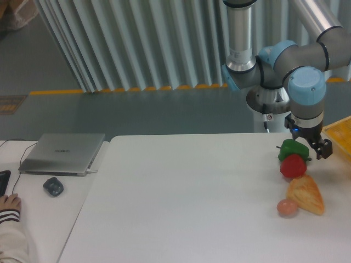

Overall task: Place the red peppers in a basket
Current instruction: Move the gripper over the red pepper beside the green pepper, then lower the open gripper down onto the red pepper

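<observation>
The red pepper (293, 166) rests on the white table, touching the green pepper (291, 148) just behind it. My gripper (316, 151) hangs a little above and to the right of both peppers. It is open and nothing sits between its fingers. The yellow-orange basket (340, 131) shows only a corner at the right edge of the frame, just right of the gripper.
An orange-yellow bread wedge (306, 194) and a small brownish-pink egg-like ball (287, 207) lie in front of the red pepper. A closed laptop (63, 153), a dark mouse (53, 186) and a person's hand (10, 204) are at the far left.
</observation>
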You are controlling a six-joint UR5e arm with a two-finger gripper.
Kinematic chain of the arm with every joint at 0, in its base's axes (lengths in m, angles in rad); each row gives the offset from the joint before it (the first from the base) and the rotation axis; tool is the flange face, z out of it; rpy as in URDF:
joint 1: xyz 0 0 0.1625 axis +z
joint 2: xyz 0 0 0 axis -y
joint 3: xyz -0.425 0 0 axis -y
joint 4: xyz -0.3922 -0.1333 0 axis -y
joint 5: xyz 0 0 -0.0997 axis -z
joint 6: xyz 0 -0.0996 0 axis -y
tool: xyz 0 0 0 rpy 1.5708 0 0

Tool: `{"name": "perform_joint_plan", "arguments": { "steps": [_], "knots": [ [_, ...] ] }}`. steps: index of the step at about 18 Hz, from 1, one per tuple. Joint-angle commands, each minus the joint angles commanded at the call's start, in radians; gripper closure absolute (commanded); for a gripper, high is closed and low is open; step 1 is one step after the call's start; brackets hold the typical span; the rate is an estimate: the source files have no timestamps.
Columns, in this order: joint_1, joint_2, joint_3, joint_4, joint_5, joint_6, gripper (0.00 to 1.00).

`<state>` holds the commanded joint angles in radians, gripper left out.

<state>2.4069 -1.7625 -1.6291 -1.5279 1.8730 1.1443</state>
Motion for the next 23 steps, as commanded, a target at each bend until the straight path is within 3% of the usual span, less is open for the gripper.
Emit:
{"name": "perform_joint_plan", "arguments": {
  "steps": [5,23],
  "knots": [
    [-0.055,-0.037,0.046,0.006,0.005,-0.008,0.0],
    [-0.104,-0.092,0.037,-0.014,0.069,-0.127,0.0]
  ]
}}
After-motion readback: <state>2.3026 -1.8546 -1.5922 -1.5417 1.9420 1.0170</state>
